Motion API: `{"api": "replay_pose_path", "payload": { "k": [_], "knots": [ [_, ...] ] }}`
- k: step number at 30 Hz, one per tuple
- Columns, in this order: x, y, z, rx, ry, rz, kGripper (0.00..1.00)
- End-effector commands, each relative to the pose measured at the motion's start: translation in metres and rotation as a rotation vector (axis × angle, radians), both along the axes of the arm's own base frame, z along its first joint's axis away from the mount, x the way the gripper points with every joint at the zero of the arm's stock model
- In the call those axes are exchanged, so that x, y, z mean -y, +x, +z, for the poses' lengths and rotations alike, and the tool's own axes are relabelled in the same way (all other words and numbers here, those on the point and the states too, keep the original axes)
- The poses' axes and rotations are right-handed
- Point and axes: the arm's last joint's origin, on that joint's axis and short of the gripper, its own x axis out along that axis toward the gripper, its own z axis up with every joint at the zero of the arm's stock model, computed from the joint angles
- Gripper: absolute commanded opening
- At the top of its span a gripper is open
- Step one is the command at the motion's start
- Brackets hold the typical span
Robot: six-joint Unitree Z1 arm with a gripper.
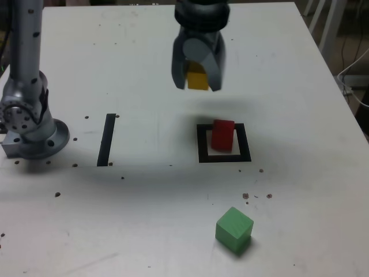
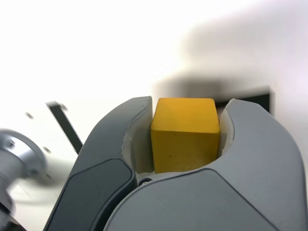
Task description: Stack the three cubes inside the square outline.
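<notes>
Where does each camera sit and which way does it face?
Exterior view: off the arm, looking down across the white table at the red block and green block; shows the arm's base at the view's left and the end effector at top.
Wrist view: on the wrist, looking past the gripping fingers toward the table; fingers fill the foreground, the base shows beyond.
Shared: yellow block in the end effector, black strip, base.

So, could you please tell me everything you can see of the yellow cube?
The yellow cube is a small block with a matte look, plain-sided, its edges crisp, with a few tiny dark specks on one face. The gripper pinches it between both fingers, holding it up in the air, off the table.
</notes>
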Motion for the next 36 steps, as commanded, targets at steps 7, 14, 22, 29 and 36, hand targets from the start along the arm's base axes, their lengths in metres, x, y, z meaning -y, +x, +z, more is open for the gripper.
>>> {"api": "replay_pose_path", "payload": {
  "k": [7, 14, 22, 29, 36],
  "knots": [
    [0.032, 0.013, -0.007, -0.026, -0.062, 0.026, 0.28],
    [0.054, 0.028, -0.011, -0.010, -0.081, 0.017, 0.28],
    [0.064, 0.044, -0.022, -0.011, -0.083, 0.002, 0.28],
    [0.065, 0.049, -0.032, -0.024, -0.077, 0.001, 0.28],
    [0.063, 0.049, -0.035, -0.032, -0.073, 0.006, 0.28]
  ]
}}
